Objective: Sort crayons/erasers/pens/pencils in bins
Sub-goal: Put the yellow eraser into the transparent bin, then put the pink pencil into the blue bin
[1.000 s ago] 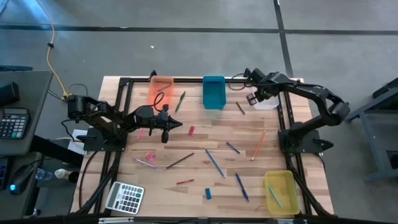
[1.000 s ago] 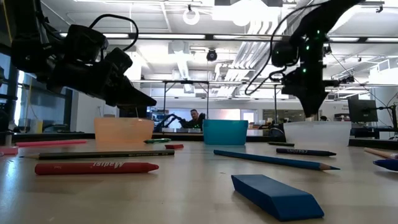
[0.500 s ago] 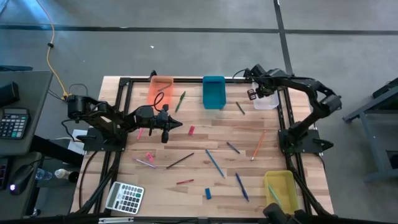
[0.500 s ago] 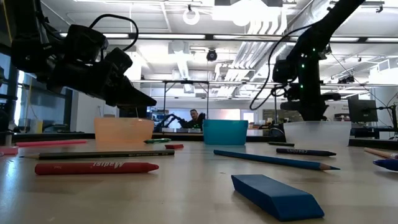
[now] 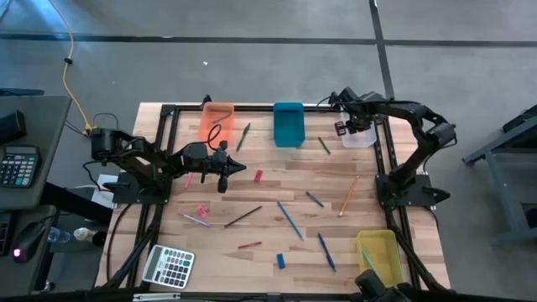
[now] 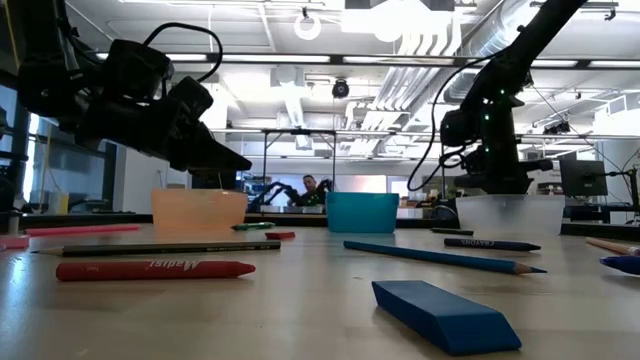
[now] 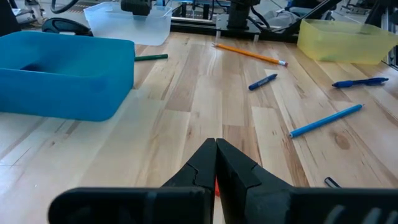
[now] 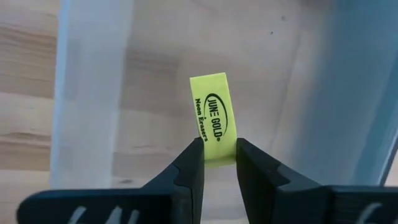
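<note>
A: Starting at the left, what is the left claw (image 5: 222, 172) doing?

B: It waits over the bench (image 5: 268, 176) at about nine o'clock, its fingers pressed together on nothing I can make out. A pink eraser (image 5: 258, 175) lies just beside it toward three o'clock, and the orange bin (image 5: 216, 121) sits at its twelve.

A: And moving across?

B: The teal bin (image 5: 288, 122) is at twelve o'clock. Loose sticks are scattered through the middle: a blue pencil (image 5: 290, 221), an orange pencil (image 5: 348, 195), and a blue eraser (image 5: 281, 261) toward six. The yellow bin (image 5: 379, 258) is at five o'clock.

A: Then the right side?

B: The right claw (image 8: 216, 163) hangs over the clear bin (image 5: 359, 134) at about one o'clock, pinching a yellow eraser (image 8: 214, 118) marked "June Gold" by its lower end. The wrist view looks straight down into that bin, with the bench's wood showing through its floor.

A: What might go wrong?

B: The grip is only on the eraser's tip, so I'd judge it could twist or slip early. On release it may bounce on the hard plastic, or cling to one rubbery finger and ride back out. The claw sits about midway between the bin's side walls, so a drop is unlikely to clip the rim.
</note>
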